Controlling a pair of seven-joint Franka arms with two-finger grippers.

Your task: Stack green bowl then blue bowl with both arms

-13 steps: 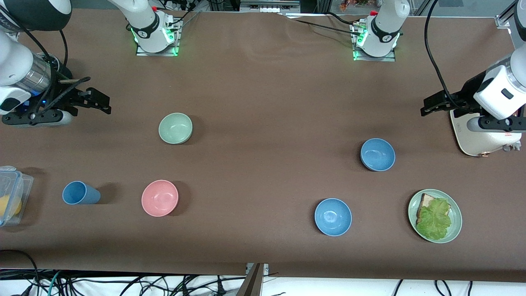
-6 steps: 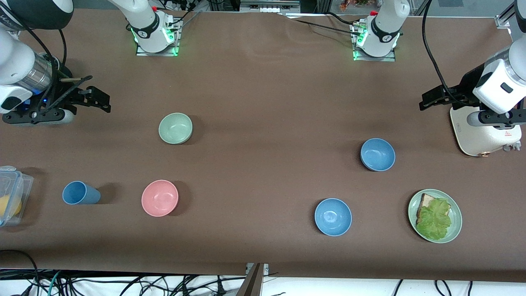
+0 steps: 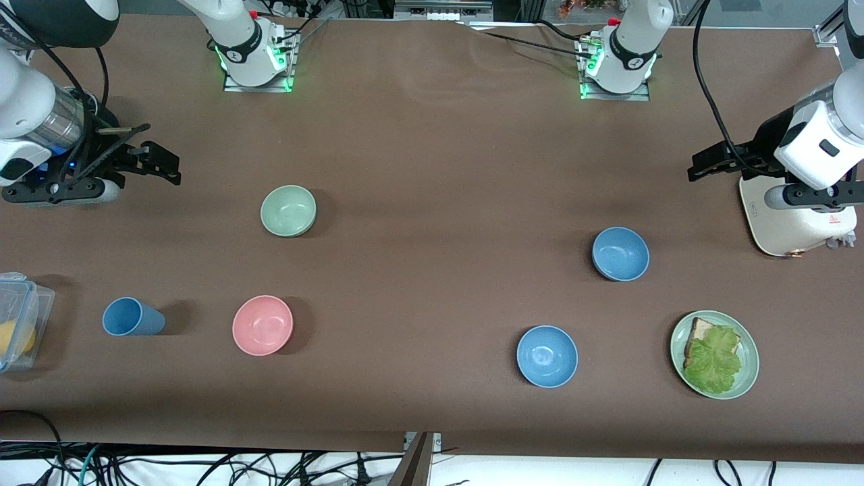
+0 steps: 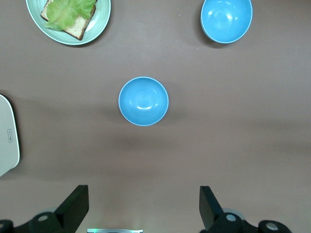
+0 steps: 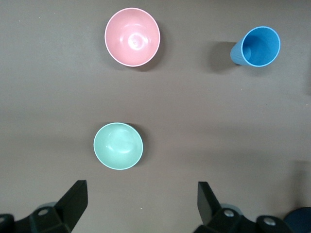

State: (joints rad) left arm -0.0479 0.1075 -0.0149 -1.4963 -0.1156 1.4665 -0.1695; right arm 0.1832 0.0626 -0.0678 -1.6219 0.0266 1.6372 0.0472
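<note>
Worktop (image 3: 432, 148): brown, carries all items.
Green bowl (image 3: 288, 210): toward right arm's end, farther from cam than pink bowl (image 3: 262, 325); nothing on it.
Blue bowls: 2, (image 3: 620, 253) and (image 3: 547, 356), toward left arm's end.
Others: 1 blue cup (image 3: 132, 316), 1 plate (image 3: 749, 354) w/ toast.
Left end effector (image 4: 143, 208): wide, empty, up over worktop near white appliance (image 3: 796, 223).
Right end effector (image 5: 141, 206): wide, empty, over worktop edge.

Right gripper (image 3: 162, 165), jaws spread, hangs over the table (image 3: 432, 135) at the right arm's end. Green bowl (image 3: 288, 210) lies ahead of its jaws, apart; pink bowl (image 3: 262, 325) and cup (image 3: 132, 317) nearer the front camera.

Left gripper (image 3: 705, 165), jaws spread, hangs beside the white appliance (image 3: 790, 233). Blue bowl (image 3: 620, 254) lies ahead of its jaws; second blue bowl (image 3: 547, 356) and sandwich plate (image 3: 749, 368) nearer the camera.
</note>
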